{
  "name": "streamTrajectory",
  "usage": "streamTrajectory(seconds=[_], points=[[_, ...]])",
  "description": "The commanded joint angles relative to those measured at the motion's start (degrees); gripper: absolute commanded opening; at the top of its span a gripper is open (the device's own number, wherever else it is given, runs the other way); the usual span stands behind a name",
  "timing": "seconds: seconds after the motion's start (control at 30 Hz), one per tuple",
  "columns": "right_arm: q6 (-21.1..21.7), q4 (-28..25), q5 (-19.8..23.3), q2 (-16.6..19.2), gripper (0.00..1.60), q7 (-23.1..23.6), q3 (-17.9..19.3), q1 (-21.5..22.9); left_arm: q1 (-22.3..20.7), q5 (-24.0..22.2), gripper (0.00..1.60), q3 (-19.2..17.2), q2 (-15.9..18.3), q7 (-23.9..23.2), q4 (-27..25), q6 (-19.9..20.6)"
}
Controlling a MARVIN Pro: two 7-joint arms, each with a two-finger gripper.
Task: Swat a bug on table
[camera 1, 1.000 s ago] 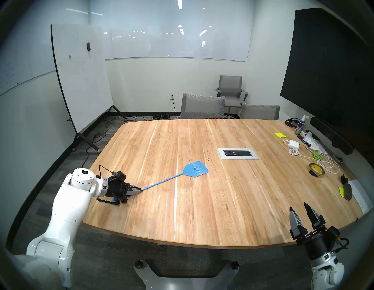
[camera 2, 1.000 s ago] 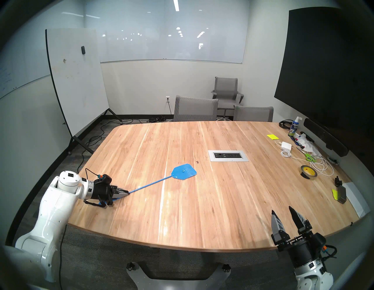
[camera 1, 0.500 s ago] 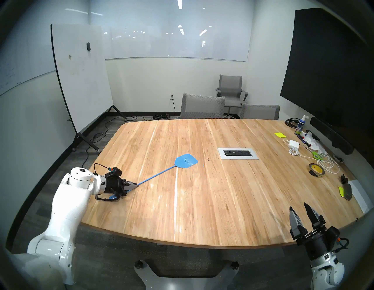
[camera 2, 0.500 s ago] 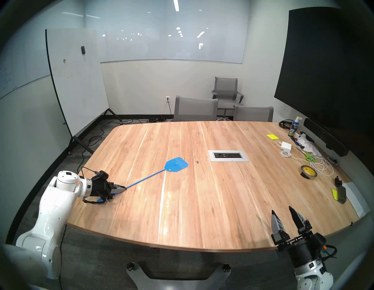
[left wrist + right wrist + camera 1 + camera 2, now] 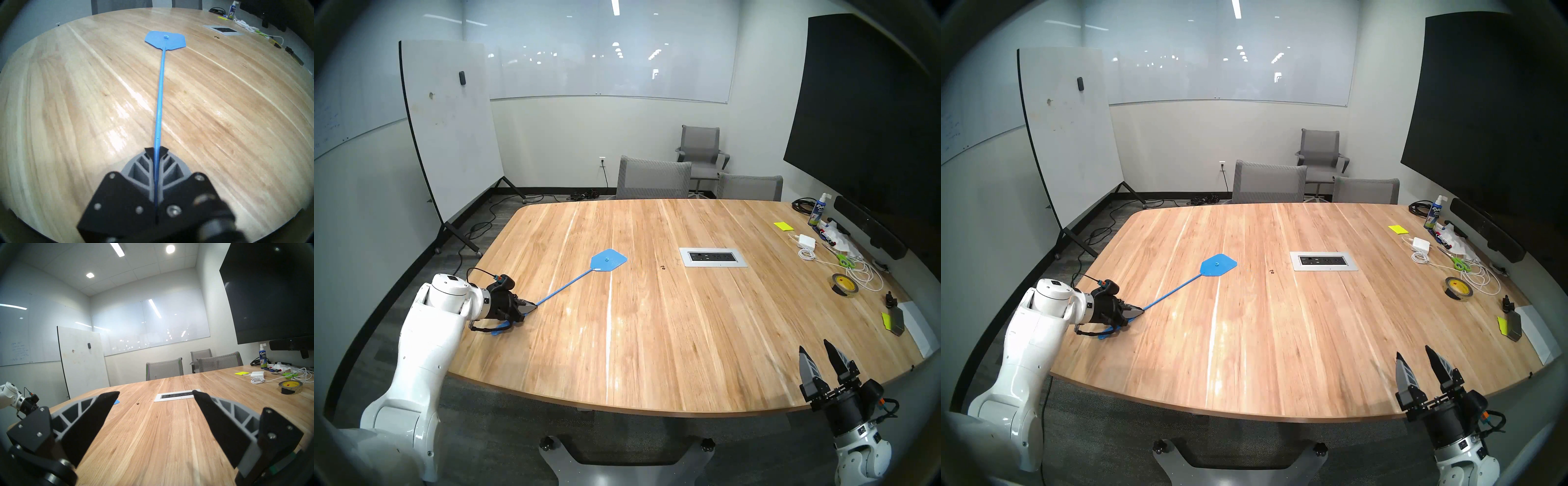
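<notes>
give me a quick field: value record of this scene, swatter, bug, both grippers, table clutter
left gripper: shut on the blue swatter's handle
blue swatter: head flat on the table, left of the bug, not over it
bug: tiny dark speck on the bare wood, just left of the outlet panel
right gripper: open, empty, at the table's near right edge
table: light wood planks
right-side clutter: tape roll, green scissors, white charger, spray bottle

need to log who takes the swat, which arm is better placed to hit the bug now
Left. The left gripper is already shut on the blue swatter, whose head sits left of the bug on the table. The right gripper is open, empty, and back at the near edge.
</notes>
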Motion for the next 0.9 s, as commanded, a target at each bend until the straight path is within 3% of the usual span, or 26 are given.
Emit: streamTrajectory(seconds=[0.0,0.5,0.87], points=[[0.1,-0.94,-0.02,0.04,1.6,-0.06,-0.04,0.03,2.54,0.26,0.0,-1.3,-1.04,2.74,-2.59,1.16],[0.11,-0.95,-0.03,0.03,1.6,-0.06,-0.04,0.03,3.52,-0.95,0.0,-3.36,-2.24,3.35,-2.62,-1.05],[0.12,-0.94,-0.03,0.02,1.6,-0.05,-0.03,0.03,5.54,-1.17,0.0,-4.58,-3.39,6.47,-4.89,-2.71]])
